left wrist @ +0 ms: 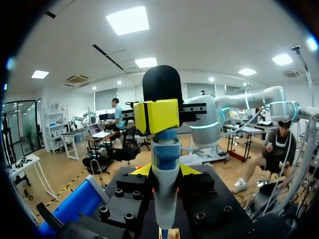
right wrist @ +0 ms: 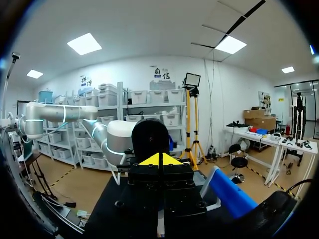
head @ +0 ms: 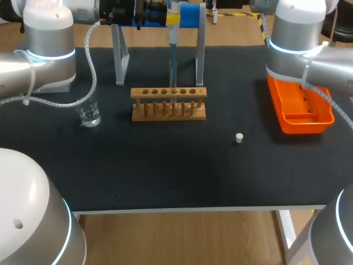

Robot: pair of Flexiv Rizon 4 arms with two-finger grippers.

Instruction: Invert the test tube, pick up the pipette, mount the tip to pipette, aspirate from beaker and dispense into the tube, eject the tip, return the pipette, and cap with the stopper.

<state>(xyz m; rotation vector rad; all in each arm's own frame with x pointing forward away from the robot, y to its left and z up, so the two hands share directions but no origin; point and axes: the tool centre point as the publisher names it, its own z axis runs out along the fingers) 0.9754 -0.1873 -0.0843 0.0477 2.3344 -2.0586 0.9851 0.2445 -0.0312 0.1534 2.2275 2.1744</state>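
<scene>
Hanging upright at the top middle of the head view, the single pipette [head: 172, 25] is clamped in the left pincer [left wrist: 164, 170], whose yellow fingertips [left wrist: 141, 171] press its barrel from both sides. Its thin lower end points down at the one wooden rack [head: 168, 116] in the centre of the black worktop [head: 165, 171], over a middle hole of its six. Whether a tube stands there I cannot tell. Just behind the pipette is one metal stand [head: 200, 55] with a blue top. One glass beaker [head: 89, 115] sits left of the rack. One white stopper [head: 239, 138] lies to its lower right, well apart. One orange tray [head: 303, 126] is at the right edge, partly under the right arm [head: 300, 44]. The right pincer [right wrist: 159, 160] has its tips together, holding nothing.
</scene>
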